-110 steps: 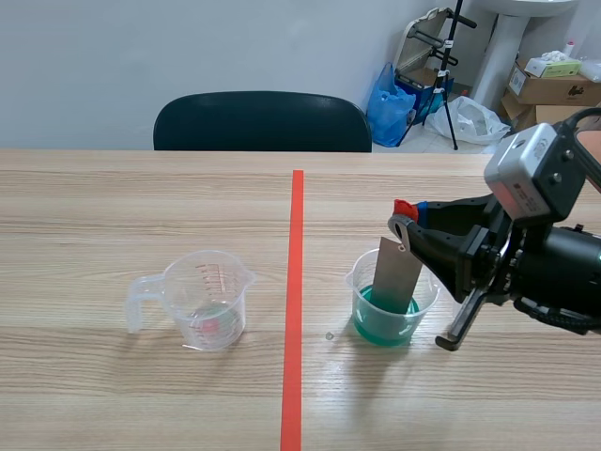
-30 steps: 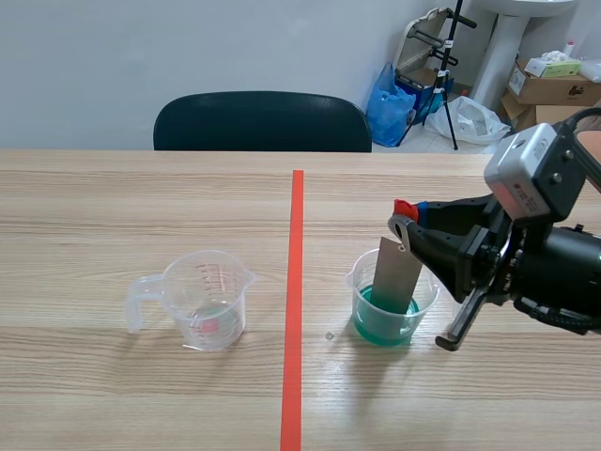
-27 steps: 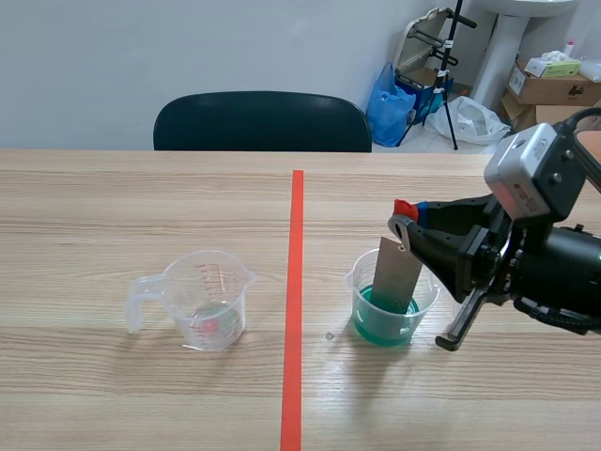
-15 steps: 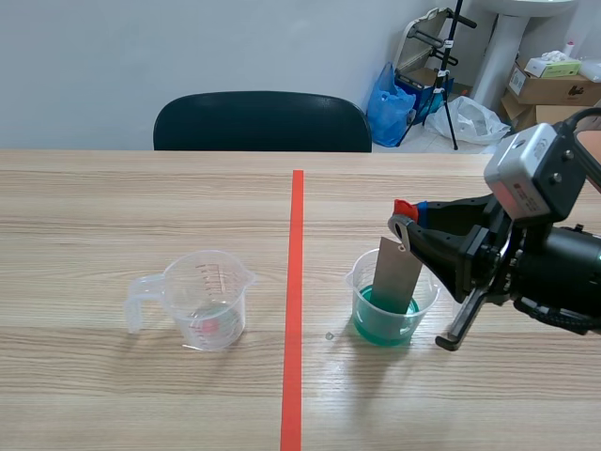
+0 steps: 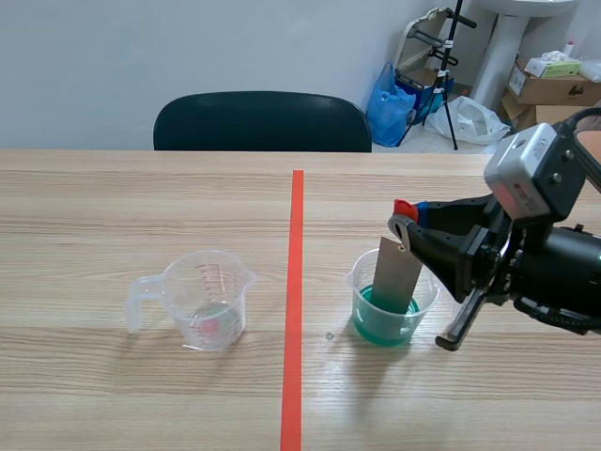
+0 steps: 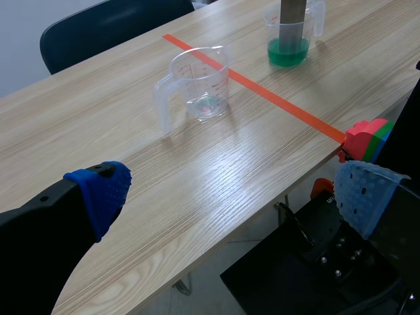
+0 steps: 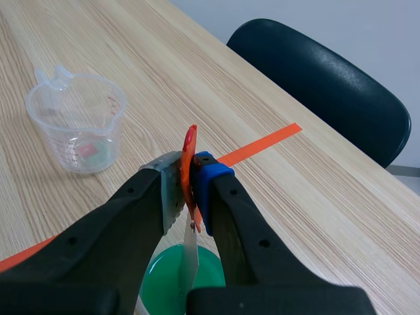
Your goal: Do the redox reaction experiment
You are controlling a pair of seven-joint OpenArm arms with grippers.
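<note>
Pale wood-grain table [image 5: 141,207], split down the middle by an orange-red tape line [image 5: 295,282] running away from the robot. Beyond the far edge, a black chair [image 5: 263,122] tucked in against a plain grey-blue wall [image 5: 188,47]. Off in the far right corner, room clutter: a blue plastic bag [image 5: 388,111], a black tripod [image 5: 451,66], a white bag [image 5: 477,117] and cardboard boxes [image 5: 549,86].

Right of the tape, a clear plastic cup [image 5: 362,282] about a third full of green liquid [image 5: 380,324]. Standing in it, slightly tilted, a flat grey metal strip [image 5: 396,277], dull and plain-faced, its lower end dipped in the liquid, its upper end rising well above the rim and topped by a small red tab [image 5: 404,208]. Seen edge-on from the right wrist, very thin.

Right gripper [image 7: 189,177], coming in low from the right, jaws clamped on the top of the strip with the red tab squeezed between the pads.

Left of the tape, well apart from the cup, a clear measuring jug [image 5: 208,301] with a handle, a spout and red markings, nearly empty, a faint greenish trace at the bottom.

Left gripper [image 6: 230,197] out over the table's near edge, jaws wide apart, blue pads [image 6: 105,190] holding nothing.
</note>
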